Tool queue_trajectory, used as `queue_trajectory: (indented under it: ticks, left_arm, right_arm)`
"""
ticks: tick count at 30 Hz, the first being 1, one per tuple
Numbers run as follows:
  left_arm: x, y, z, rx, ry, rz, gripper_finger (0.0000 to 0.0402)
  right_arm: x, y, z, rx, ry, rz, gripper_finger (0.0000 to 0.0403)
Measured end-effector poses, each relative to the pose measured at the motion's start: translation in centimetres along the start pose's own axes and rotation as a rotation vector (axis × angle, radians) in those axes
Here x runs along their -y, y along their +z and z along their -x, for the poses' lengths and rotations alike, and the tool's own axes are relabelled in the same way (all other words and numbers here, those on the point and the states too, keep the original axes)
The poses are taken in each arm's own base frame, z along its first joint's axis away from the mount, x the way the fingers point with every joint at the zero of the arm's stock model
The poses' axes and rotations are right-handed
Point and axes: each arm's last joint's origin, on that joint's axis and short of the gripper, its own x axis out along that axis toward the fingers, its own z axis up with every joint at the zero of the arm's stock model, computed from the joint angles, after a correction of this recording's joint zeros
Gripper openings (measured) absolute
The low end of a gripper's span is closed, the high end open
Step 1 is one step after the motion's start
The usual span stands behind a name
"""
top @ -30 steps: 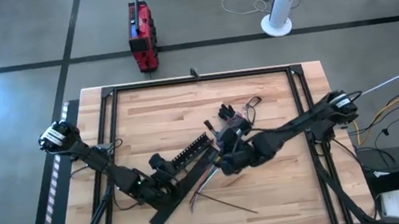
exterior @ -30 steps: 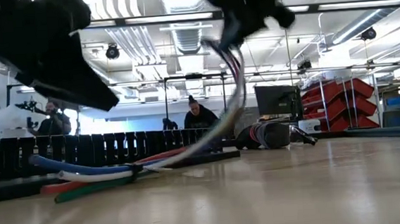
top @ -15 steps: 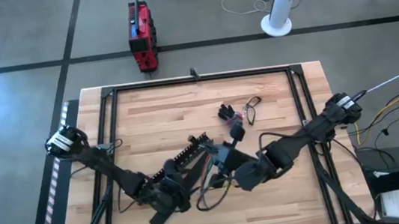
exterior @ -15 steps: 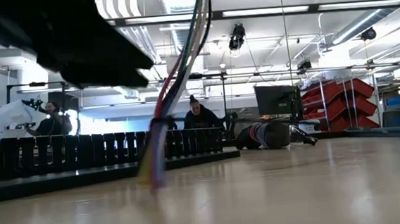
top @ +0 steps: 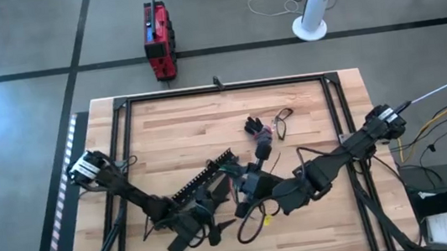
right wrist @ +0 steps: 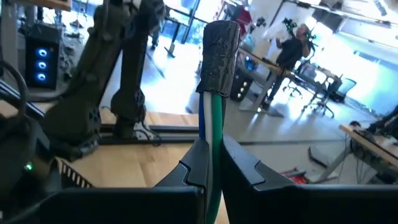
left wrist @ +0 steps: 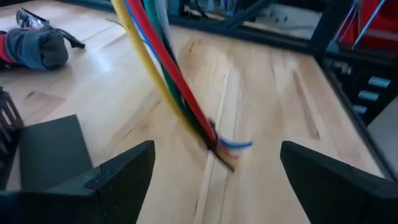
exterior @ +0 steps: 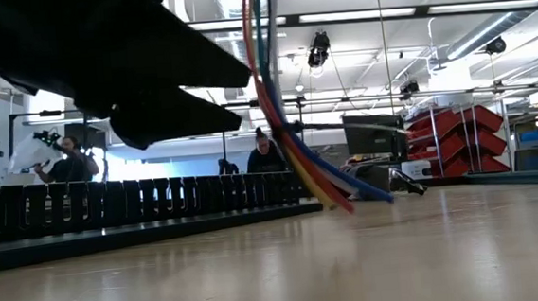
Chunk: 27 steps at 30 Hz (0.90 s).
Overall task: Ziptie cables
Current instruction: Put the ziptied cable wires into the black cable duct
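Near the tabletop's (top: 165, 132) middle, the right pincer (right wrist: 211, 155) pinches the cables (right wrist: 213, 118) between nearly closed fingers; only its wrist view shows that grip. The left pincer (left wrist: 214, 168), at 7 o'clock, gapes wide, holding nothing, the cables' loose ends hanging between its fingers. Farther off, toward 12 o'clock, lies a black glove (top: 253, 125).

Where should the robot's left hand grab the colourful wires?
Near the dangling lower ends: the cables hang slanting from the right gripper, shut on their upper part. The open left gripper faces them, so come in level with the table, fingers either side of the strands.
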Motion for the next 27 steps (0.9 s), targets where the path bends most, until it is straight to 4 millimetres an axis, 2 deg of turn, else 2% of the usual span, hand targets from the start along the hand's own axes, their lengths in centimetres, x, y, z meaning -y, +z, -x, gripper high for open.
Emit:
queue_trajectory:
  ticks: [6,23,27]
  left_arm:
    - [-0.3,-0.5,-0.7,0.010,0.005,0.013,0.0322]
    - [-1.8,0.6,-2.0,0.040,0.048,0.050,0.0305]
    - [-1.5,1.0,-2.2,0.050,0.043,0.038,0.0256]
  right_arm:
    - [-0.1,0.9,0.3,0.064,0.009,0.031,0.0009]
    - [-0.3,2.7,1.2,0.231,0.115,0.029,0.0009]
    - [-0.3,2.7,1.2,0.232,0.115,0.028,0.0009]
